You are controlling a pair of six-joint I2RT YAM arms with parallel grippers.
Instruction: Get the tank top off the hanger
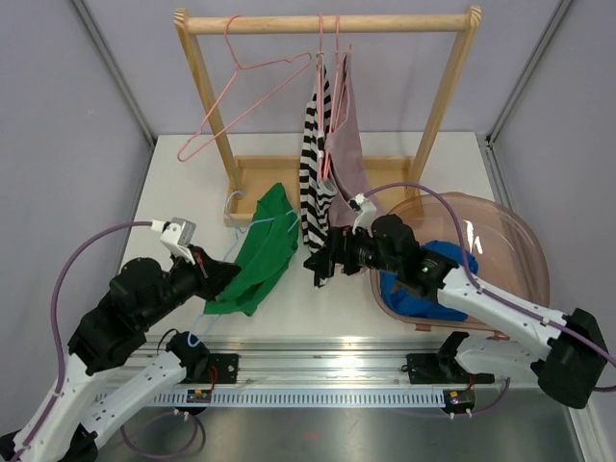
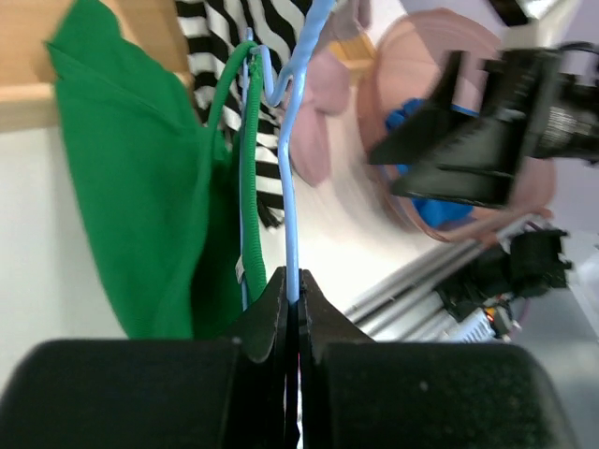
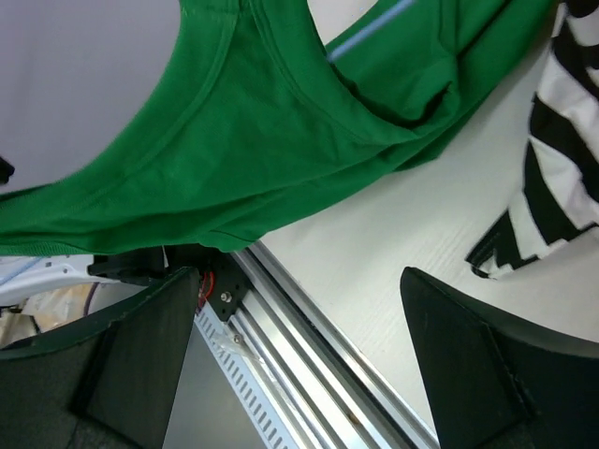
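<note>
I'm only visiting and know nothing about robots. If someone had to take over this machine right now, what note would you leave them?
Left gripper: shut on the wire of the blue hanger.
Right gripper: open, holding nothing, just beside the green tank top.
Tank top: hanging in the air, straps still looped on the hanger.
Done: the hanger is off the wooden rack and held.
Left: the right gripper should probably grab the fabric and pull it off the hanger.
</note>
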